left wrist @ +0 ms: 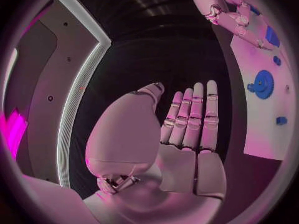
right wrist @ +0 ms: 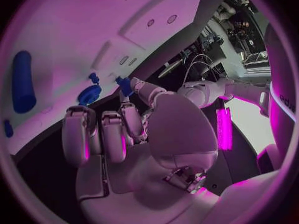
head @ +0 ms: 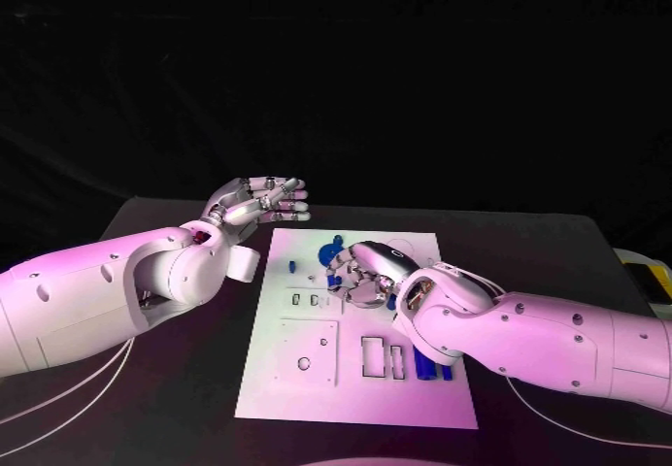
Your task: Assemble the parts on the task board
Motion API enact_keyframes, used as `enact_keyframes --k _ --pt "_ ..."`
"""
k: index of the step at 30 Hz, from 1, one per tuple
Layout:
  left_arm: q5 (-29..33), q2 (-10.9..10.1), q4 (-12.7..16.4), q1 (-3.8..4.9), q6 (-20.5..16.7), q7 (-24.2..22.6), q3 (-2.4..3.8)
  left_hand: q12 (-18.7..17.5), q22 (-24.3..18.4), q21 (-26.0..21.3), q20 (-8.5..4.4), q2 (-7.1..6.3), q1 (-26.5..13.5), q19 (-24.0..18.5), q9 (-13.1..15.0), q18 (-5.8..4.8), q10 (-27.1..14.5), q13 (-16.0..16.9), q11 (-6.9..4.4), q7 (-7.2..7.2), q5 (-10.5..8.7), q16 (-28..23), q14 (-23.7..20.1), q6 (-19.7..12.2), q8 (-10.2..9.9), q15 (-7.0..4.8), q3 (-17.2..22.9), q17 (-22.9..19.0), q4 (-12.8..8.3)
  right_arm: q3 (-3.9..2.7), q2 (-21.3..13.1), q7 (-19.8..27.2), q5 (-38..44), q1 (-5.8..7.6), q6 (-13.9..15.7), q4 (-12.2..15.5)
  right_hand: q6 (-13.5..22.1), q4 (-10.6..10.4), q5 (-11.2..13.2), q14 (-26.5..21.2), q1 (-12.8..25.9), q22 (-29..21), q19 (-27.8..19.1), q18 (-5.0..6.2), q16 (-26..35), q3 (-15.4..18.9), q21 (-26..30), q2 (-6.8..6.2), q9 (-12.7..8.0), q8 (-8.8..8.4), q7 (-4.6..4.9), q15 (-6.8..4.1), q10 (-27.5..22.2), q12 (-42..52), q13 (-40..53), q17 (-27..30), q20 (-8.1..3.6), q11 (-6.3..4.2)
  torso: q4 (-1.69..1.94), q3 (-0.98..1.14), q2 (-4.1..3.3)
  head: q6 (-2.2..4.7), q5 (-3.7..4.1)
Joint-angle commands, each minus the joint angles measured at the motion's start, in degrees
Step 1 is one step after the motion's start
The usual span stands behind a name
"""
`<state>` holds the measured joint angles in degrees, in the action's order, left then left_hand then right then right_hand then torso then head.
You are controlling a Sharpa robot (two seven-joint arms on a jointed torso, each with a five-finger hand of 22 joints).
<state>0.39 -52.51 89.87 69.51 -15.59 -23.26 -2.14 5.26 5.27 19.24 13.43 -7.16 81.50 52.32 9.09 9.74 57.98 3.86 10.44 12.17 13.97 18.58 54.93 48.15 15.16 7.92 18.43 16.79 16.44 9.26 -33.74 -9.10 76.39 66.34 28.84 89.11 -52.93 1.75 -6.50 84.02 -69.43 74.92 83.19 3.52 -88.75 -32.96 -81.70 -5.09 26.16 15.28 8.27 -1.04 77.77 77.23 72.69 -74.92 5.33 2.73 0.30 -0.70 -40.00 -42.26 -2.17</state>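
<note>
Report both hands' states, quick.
Left hand: open, fingers straight, holding nothing.
Right hand: over the task board, pinching a small blue part.

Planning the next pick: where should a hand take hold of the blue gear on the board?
Judging by its pose, grip the blue gear by its toothed rim, fingers coming straight down from above: it lies flat on the task board, so only the rim offers opposing sides.

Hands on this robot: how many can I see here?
2. The left hand is off the task board, by its far left corner, holding nothing. The right hand is over the board's far half.
</note>
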Motion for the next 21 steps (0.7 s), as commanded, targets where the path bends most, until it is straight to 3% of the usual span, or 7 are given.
enact_keyframes --k 1,9,21 --pt "0.72 0.13 0.13 0.04 -0.34 -0.80 0.04 -0.34 -0.10 -0.38 0.39 -0.30 -0.15 -0.35 -0.03 0.67 0.55 0.07 0.07 1.49 -0.25 -0.46 -0.60 0.31 -0.23 -0.01 0.37 0.11 -0.05 0.05 0.92 -2.82 4.58 -0.50 -1.31 -0.67 -1.27 -0.01 0.19 5.13 0.75 6.31 -0.03 -0.80 0.17 0.19 -0.08 0.06 2.26 2.31 -1.09 -0.24 0.24 0.02 -0.01 -11.29 -0.31 -0.16 0.11 -0.01 -0.07 -0.20 -0.18" --pt "0.73 0.06 0.32 0.04 -0.19 -0.82 0.04 -0.38 -0.15 -0.47 0.44 -0.32 -0.14 -0.49 -0.03 0.65 0.59 0.07 0.09 1.50 -0.25 -0.58 -0.79 0.32 -0.24 0.03 0.40 0.12 -0.04 0.21 2.53 -3.49 6.76 -1.11 -1.87 -1.55 -1.21 -0.08 0.24 5.13 1.13 6.30 -0.03 -0.79 0.19 0.34 -0.05 -0.29 2.33 2.41 -1.14 -0.29 0.28 0.01 0.02 -11.26 -0.36 -0.22 -0.11 0.02 -0.03 -0.48 -0.57" --pt "0.73 0.05 0.57 0.04 0.05 -0.76 0.04 -0.40 -0.18 -0.52 0.46 -0.32 -0.14 -0.56 -0.03 0.65 0.61 0.07 0.10 1.51 -0.25 -0.64 -0.87 0.34 -0.24 0.05 0.42 0.13 -0.03 0.68 4.20 -3.73 7.75 -1.27 -4.07 -3.37 -1.08 -0.12 0.62 5.12 1.56 6.30 -0.05 -0.78 0.21 0.57 0.00 -0.81 2.39 2.51 -1.16 -0.34 0.26 -0.05 -0.01 -11.22 -0.42 -0.24 0.01 0.03 -0.01 -0.76 -0.53"
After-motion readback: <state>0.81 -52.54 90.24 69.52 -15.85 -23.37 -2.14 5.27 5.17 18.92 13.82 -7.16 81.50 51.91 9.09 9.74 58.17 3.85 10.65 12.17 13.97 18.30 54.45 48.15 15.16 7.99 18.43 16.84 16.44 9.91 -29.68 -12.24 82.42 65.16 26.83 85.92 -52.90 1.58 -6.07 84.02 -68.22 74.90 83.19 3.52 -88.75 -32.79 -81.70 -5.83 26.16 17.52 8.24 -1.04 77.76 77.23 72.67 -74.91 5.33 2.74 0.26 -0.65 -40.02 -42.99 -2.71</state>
